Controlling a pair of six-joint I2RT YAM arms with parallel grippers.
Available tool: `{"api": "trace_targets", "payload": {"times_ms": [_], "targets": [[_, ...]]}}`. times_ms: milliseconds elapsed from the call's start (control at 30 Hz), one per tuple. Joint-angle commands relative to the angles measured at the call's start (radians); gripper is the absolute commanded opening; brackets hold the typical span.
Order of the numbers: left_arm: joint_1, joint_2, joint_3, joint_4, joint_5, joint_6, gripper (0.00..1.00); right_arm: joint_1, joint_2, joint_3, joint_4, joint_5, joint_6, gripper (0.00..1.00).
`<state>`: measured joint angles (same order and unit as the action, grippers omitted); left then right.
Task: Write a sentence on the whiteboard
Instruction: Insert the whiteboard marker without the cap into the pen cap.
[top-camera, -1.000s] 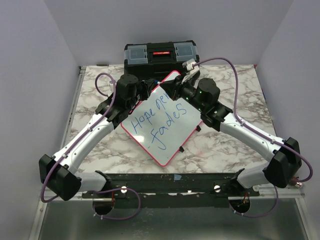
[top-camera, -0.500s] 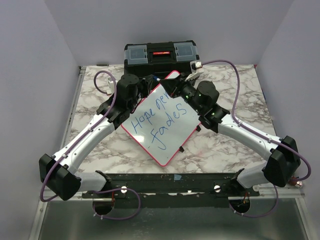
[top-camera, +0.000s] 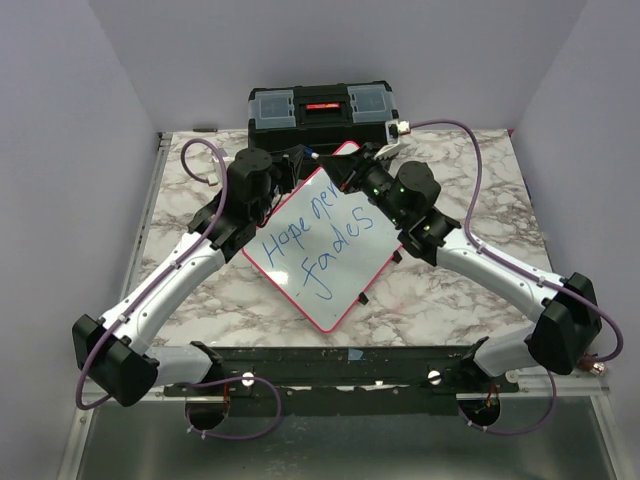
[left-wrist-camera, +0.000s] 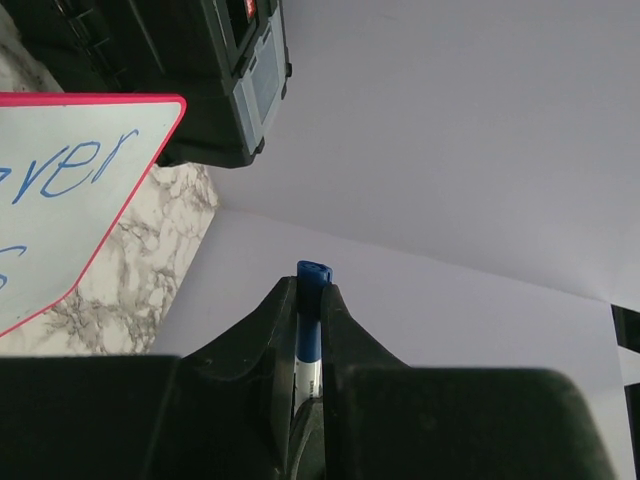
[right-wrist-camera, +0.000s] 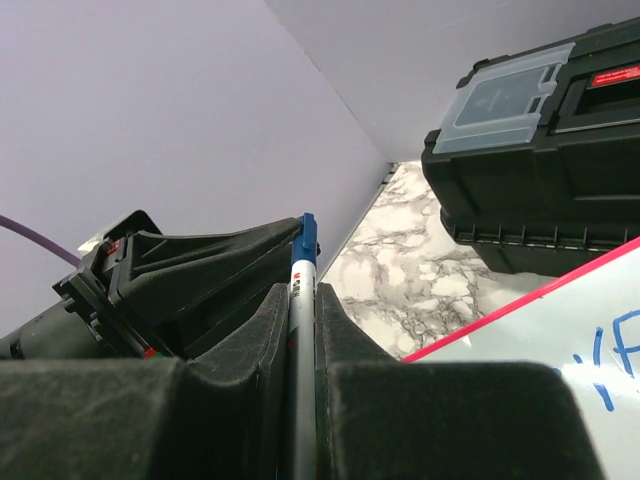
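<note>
Two lines of blue writing, "Hope never fades", fill the whiteboard (top-camera: 320, 245), which lies cornerwise on the marble table (top-camera: 430, 300) before the black toolbox (top-camera: 322, 120). At its far corner we see the left gripper (left-wrist-camera: 308, 288) and right gripper (right-wrist-camera: 300, 290), each pinched narrowly on a marker (left-wrist-camera: 312, 272).

- The whiteboard (top-camera: 350, 280) is white, with a red-pink frame and blue handwriting.
- The worktop (top-camera: 480, 190) has a white marble pattern with grey-brown veins.
- The toolbox (top-camera: 320, 125) is black, with clear grey lid panels and a red strip.
- The marker (left-wrist-camera: 308, 330) pinched in my left gripper (left-wrist-camera: 308, 288) has a blue end and a white barrel; my right gripper (right-wrist-camera: 301, 292) pinches the same colours.
- Both grippers are black; my arms (top-camera: 175, 270) are white and black, with purple cables (top-camera: 440, 122).
- The walls (top-camera: 100, 80) are pale lilac.
</note>
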<state>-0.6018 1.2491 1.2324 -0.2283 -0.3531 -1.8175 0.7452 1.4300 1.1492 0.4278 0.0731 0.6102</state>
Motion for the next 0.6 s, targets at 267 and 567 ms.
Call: {"api": "trace_targets", "payload": {"times_ms": [267, 567], "targets": [[-0.093, -0.102, -0.075, 0.19, 0.179, 0.055, 0.03, -0.003, -0.011, -0.04, -0.064, 0.076, -0.083, 0.01], [-0.068, -0.12, -0.099, 0.188, 0.173, 0.078, 0.39, -0.003, -0.047, -0.049, -0.065, 0.135, -0.103, 0.01]]}}
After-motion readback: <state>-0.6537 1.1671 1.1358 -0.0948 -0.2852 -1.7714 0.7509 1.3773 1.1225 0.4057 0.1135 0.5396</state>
